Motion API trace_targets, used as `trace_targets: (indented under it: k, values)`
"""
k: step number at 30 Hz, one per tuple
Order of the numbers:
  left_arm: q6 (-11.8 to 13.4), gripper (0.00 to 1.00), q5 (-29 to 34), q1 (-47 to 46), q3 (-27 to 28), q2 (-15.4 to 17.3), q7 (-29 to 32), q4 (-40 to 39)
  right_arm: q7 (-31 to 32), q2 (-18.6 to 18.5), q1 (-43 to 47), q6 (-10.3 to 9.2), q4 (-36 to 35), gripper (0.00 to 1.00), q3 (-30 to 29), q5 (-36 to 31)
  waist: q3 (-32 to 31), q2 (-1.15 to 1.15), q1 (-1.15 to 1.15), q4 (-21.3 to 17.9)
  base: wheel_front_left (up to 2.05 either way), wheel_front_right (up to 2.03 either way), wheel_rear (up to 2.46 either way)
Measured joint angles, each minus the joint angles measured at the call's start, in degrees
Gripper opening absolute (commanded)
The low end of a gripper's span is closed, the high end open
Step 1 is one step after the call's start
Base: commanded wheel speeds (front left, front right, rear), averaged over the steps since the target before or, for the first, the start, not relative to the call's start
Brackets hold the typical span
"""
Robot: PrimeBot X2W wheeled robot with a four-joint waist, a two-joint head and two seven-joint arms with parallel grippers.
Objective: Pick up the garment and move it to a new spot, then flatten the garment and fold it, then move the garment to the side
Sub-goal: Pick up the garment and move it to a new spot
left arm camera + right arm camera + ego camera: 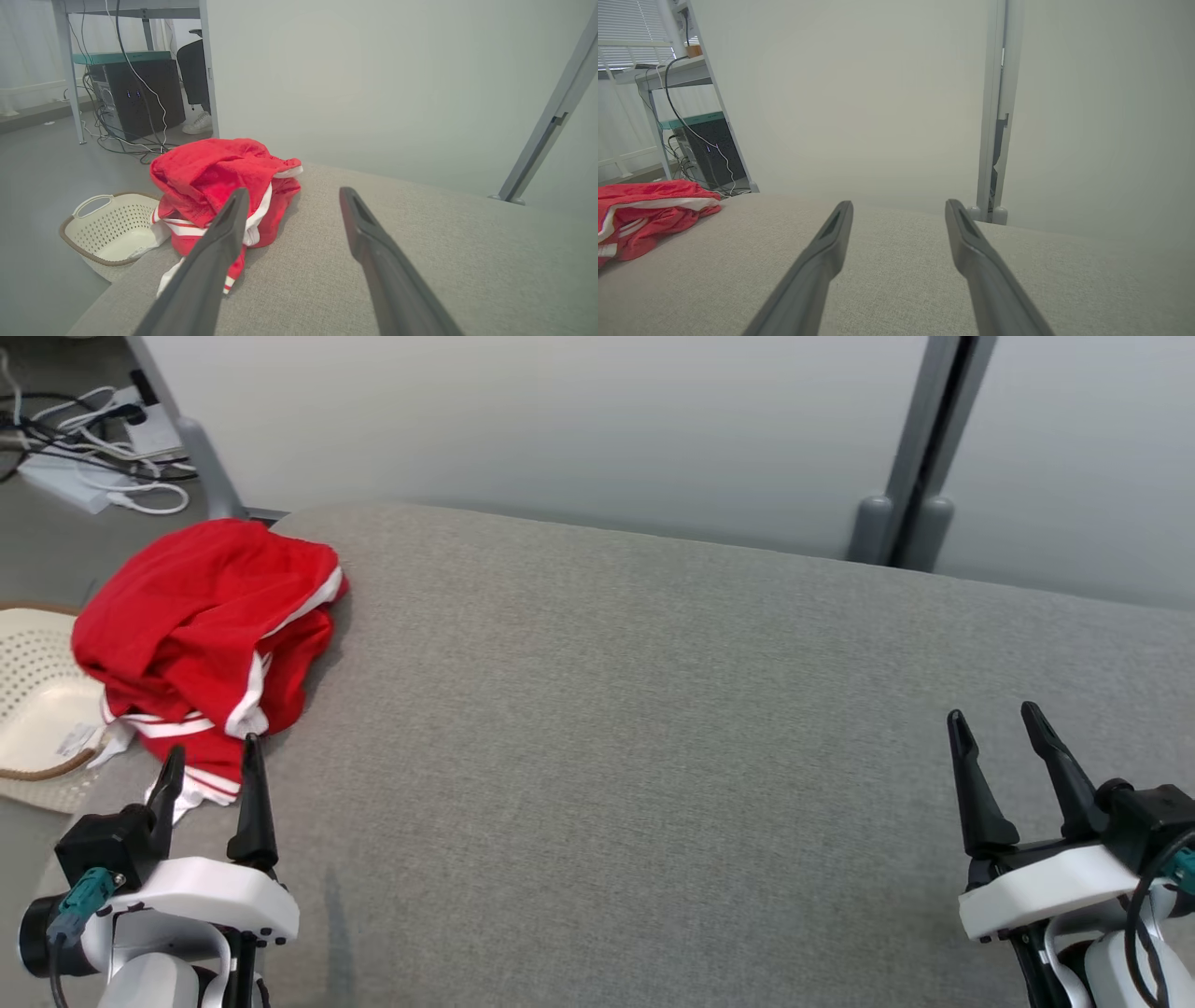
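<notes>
The left gripper (pixel 213 749) hangs at the near left of the grey fabric-covered tabletop (pixel 653 728), its 2 dark fingers spread with nothing between them. The tips are just beside the near hem of the garment (pixel 196 607); they do not touch it. The right gripper (pixel 991 712) is at the near right, well apart from the garment, its fingers likewise spread and empty over bare fabric.

The garment lies crumpled in a red heap on the far left corner of the tabletop, with white bands and red-white striped trim showing among the folds. A white edge of it droops over the left side.

On the floor just beside that corner stands a cream perforated basket (pixel 28 658) with a brown rim. A small pale slip (pixel 79 739) lies in it, its marks too small to read.

Beyond the tabletop stand pale partition panels (pixel 560 420) on grey posts (pixel 920 448). Further left, cables (pixel 103 476) trail over the grey floor, and a black computer tower (pixel 140 98) sits under a desk, a white shoe (pixel 198 123) beside it.
</notes>
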Motion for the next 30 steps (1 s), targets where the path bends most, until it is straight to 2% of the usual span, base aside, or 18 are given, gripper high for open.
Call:
trace_targets:
  k: [6,12,30]
  values:
    - [0.67,1.00,-0.71,0.58,0.68,0.10,-0.33,-0.44,1.11,0.24,0.01,0.00,-1.27,1.00,1.23,0.01,-0.51,0.00,0.00,4.57,0.00,0.00,0.00]
    - [0.68,1.00,-1.36,1.15,0.93,0.13,-0.83,-0.18,1.80,0.19,0.26,0.00,-1.65,1.00,1.20,0.07,-1.15,0.00,0.00,7.37,0.00,0.00,0.00]
    - [1.18,1.00,-1.86,0.85,0.08,0.27,-1.45,0.41,2.18,0.11,0.36,0.00,-1.80,1.00,0.89,0.44,-1.29,0.00,0.00,8.84,0.00,0.00,0.00]
